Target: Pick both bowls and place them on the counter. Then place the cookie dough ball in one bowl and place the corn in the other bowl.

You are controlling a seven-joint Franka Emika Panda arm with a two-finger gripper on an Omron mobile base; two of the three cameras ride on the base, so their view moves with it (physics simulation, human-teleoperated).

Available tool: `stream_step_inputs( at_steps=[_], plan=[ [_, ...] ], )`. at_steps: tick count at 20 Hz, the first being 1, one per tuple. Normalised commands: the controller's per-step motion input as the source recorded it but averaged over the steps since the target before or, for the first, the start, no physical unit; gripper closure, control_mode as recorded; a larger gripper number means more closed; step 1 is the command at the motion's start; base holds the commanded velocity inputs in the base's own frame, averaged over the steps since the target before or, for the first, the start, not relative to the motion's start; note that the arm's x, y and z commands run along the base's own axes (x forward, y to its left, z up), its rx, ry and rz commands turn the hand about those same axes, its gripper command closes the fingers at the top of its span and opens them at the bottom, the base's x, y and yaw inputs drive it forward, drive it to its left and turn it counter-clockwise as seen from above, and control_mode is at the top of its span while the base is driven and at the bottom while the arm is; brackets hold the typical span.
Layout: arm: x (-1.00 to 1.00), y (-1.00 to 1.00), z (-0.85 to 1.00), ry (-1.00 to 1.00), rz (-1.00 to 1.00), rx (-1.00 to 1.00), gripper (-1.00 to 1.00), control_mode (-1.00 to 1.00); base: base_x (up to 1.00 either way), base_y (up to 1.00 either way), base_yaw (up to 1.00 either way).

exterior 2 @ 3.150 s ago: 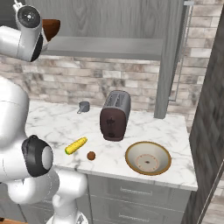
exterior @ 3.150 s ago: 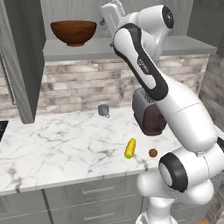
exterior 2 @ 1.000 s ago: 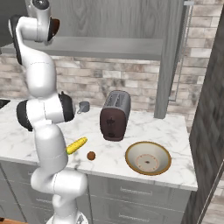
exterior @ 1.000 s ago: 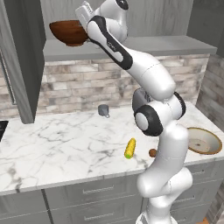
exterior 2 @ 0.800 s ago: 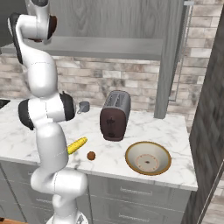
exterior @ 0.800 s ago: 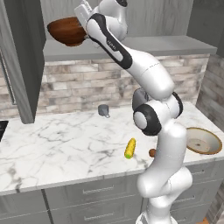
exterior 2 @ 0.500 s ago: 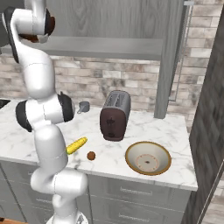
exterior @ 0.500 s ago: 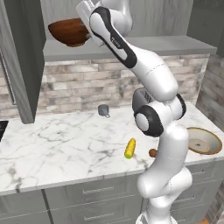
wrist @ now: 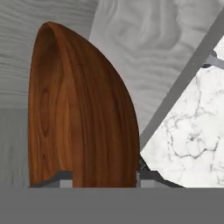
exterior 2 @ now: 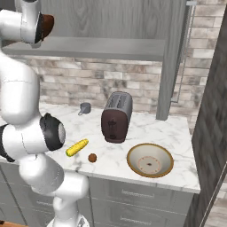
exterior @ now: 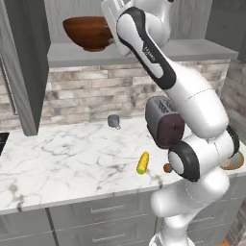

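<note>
Gripper [wrist: 105, 181] fingers pinching rim of dark wooden bowl [exterior: 89, 32] above shelf [exterior: 144, 50]. Step: bringing it down. Next: lower onto counter [exterior: 72, 158], left of corn [exterior: 142, 163].

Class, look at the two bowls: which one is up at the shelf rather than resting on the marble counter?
The deep dark reddish-brown wooden bowl, up at the grey shelf. The shallow tan bowl with the cream inside sits on the counter, right of the toaster.

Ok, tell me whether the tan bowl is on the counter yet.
Yes. The tan bowl sits upright on the marble counter, right of the toaster.
</note>
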Motion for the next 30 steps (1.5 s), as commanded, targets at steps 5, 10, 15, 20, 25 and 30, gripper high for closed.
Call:
stream_step_inputs(
  at_steps=[5, 10, 15, 20, 25, 30],
  plan=[
    [-1.00, -0.23, -0.48, -0.24, -0.06, 0.15, 1.00, -1.00, 0.00, 0.00, 0.00],
    [-1.00, -0.08, -0.43, -0.14, 0.00, 0.01, 1.00, -1.00, 0.00, 0.00, 0.00],
    [-1.00, -0.01, -0.44, -0.01, 0.00, 0.00, 1.00, -1.00, 0.00, 0.00, 0.00],
    [-0.85, 0.00, -0.53, 0.00, 0.02, -0.04, 1.00, -1.00, 0.00, 0.00, 0.00],
    [-0.31, 0.00, -0.69, 0.05, 0.00, -0.08, 1.00, -1.00, 0.00, 0.00, 0.00],
    [0.00, -0.15, -0.67, 0.06, 0.07, -0.03, 1.00, -1.00, 0.00, 0.00, 0.00]
  ],
)
